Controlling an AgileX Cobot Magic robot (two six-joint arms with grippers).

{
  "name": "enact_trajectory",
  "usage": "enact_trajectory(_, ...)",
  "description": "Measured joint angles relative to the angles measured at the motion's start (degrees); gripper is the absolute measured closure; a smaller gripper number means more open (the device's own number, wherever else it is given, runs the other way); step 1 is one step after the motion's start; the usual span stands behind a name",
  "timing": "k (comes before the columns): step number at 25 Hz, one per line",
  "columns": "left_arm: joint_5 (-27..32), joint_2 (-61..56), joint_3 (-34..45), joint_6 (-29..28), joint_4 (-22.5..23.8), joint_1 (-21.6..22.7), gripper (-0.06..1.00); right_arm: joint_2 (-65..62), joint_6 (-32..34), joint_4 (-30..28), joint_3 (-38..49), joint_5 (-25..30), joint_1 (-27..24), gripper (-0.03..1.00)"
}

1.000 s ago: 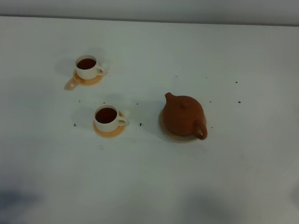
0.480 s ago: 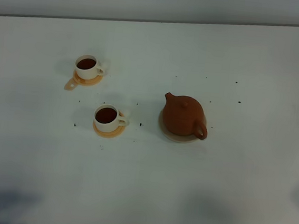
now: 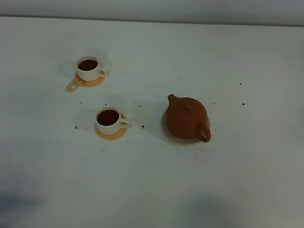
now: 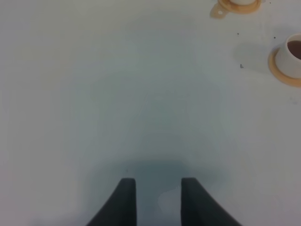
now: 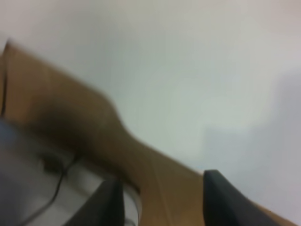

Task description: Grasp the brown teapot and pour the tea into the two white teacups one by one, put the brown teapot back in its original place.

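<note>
Resting apart: one teapot (image 3: 186, 118), two cups (image 3: 88, 68) (image 3: 108, 120); both grippers' (image 4: 158, 197) (image 5: 162, 200) fingers parted, empty.

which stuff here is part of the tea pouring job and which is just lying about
Part of the job:
- brown teapot
- beige coaster under it
- far white teacup, holding tea
- near white teacup, holding tea

Just lying about:
- orange saucers under the cups
- dark specks on the white table

ext high: looks down on table (image 3: 254, 59) | L wrist: close, shares cups (image 4: 294, 54)
</note>
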Motion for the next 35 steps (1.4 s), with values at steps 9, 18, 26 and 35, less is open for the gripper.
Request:
enact_trajectory(9, 0.0, 0.0, 0.0, 0.0, 0.0, 0.0, 0.67, -5.0, 0.0, 0.3, 0.0, 0.0, -15.6, 0.55)
enact_trajectory(18, 0.0, 0.0, 0.0, 0.0, 0.0, 0.0, 0.67, -5.0, 0.1, 0.4, 0.0, 0.0, -24.6, 0.55)
enact_trajectory(26, 0.0, 0.0, 0.0, 0.0, 0.0, 0.0, 0.67, -7.0, 0.1, 0.4, 0.0, 0.0, -29.4, 0.55)
enact_trajectory(35, 0.0, 0.0, 0.0, 0.0, 0.0, 0.0, 0.67, -15.6, 0.1, 0.4, 0.0, 0.0, -29.7, 0.55)
